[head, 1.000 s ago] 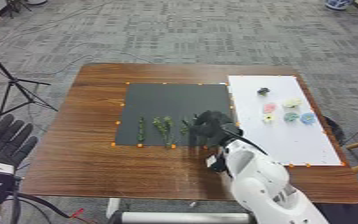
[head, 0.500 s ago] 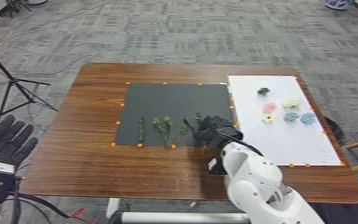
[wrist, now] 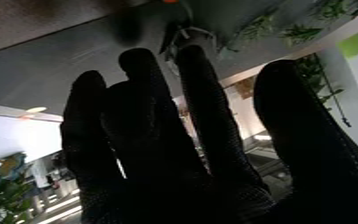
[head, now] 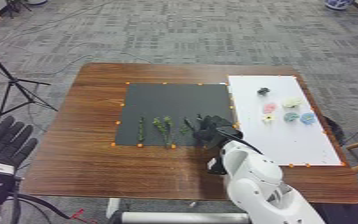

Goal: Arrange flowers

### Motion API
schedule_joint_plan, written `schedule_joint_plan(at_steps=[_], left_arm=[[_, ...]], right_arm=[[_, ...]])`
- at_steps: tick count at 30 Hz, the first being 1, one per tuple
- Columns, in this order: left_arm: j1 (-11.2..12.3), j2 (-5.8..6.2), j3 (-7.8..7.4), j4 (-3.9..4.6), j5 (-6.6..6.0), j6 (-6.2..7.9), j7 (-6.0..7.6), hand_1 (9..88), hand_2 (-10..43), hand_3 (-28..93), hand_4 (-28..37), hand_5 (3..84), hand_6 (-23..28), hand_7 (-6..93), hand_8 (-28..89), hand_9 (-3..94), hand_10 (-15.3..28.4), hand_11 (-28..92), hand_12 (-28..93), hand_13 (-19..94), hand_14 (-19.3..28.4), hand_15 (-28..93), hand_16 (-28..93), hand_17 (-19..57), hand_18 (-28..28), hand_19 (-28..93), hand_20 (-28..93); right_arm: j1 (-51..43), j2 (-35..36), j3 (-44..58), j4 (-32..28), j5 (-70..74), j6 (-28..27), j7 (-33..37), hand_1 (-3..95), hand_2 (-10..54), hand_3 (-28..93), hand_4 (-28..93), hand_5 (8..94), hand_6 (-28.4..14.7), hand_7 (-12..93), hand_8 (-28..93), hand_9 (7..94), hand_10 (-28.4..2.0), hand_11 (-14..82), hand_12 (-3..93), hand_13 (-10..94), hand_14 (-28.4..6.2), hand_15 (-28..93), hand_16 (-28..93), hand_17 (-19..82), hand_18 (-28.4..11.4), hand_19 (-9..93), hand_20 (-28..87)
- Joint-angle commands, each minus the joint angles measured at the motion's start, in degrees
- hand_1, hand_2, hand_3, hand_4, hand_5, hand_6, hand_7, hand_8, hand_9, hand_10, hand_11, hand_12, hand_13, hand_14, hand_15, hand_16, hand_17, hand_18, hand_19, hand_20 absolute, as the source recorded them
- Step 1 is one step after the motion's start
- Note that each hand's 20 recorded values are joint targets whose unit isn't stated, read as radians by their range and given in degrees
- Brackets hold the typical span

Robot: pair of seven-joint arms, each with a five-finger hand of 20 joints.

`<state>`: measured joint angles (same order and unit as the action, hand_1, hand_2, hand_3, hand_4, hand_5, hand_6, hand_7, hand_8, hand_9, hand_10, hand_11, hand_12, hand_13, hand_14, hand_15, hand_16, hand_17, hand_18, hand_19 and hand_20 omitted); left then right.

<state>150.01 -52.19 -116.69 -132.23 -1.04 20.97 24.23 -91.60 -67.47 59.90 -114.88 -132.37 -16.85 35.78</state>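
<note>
While poised with straight, parted fingers on the black-gloved right hand beside slender green leafy stems on the flat dark-grey rectangular mat, probably at the stem-picking step; next, pinch one lightly.

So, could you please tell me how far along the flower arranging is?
The green sprigs lie in a row on the dark mat, so that part looks mostly done. The right hand is beside them, its fingers fairly straight. The flower heads lie on the white board, so adding those seems left.
</note>
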Motion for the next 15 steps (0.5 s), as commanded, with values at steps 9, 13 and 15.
schedule_joint_plan(at_steps=[9, 13, 15], left_arm=[[0.32, 0.19, 0.26, -0.39, -0.95, 0.41, 1.41, 23.2, 20.5, 66, -28.3, 38.7, 8.6, 12.9, -8, 34.0, 14.4, 21, 13, 24, 13.5, 30, -3, -3.5, 10.4, 19, 13], [-0.14, 0.12, 0.06, -0.32, -0.21, 0.05, 0.66, 23.1, 20.5, 66, -28.3, 38.6, 8.6, 12.9, -7, 34.0, 14.3, 21, 13, 24, 13.5, 30, -3, -3.5, 10.4, 19, 13], [0.32, 0.02, -0.51, -0.34, -0.34, 0.25, 1.04, 23.2, 20.5, 66, -28.3, 38.6, 8.6, 13.0, -8, 33.9, 14.3, 20, 13, 24, 13.5, 30, -3, -3.5, 10.4, 19, 13]], right_arm=[[-0.30, 1.77, 1.30, -2.64, 0.90, 6.85, -0.57, 31.1, 3.6, 76, -18, 39.2, -5.1, 39, -14, 41.1, -28.2, 32.3, 25.7, 54, -19.0, 82, 29, 24, -28.1, 78, 36], [-0.04, 4.99, 5.13, -1.11, 0.26, 10.73, 2.40, 31.8, 1.9, 76, -19, 38.0, -8.7, 38, -15, 40.3, -28.2, 31.6, 24.6, 53, -18.7, 82, 27, 24, -28.0, 79, 36], [0.41, 5.57, 7.86, 0.06, 0.68, 10.47, 4.25, 33.7, 0.6, 76, -19, 40.3, -9.5, 34, -13, 41.3, -27.2, 28.0, 21.9, 54, -18.5, 82, 26, 25, -28.0, 79, 36]])
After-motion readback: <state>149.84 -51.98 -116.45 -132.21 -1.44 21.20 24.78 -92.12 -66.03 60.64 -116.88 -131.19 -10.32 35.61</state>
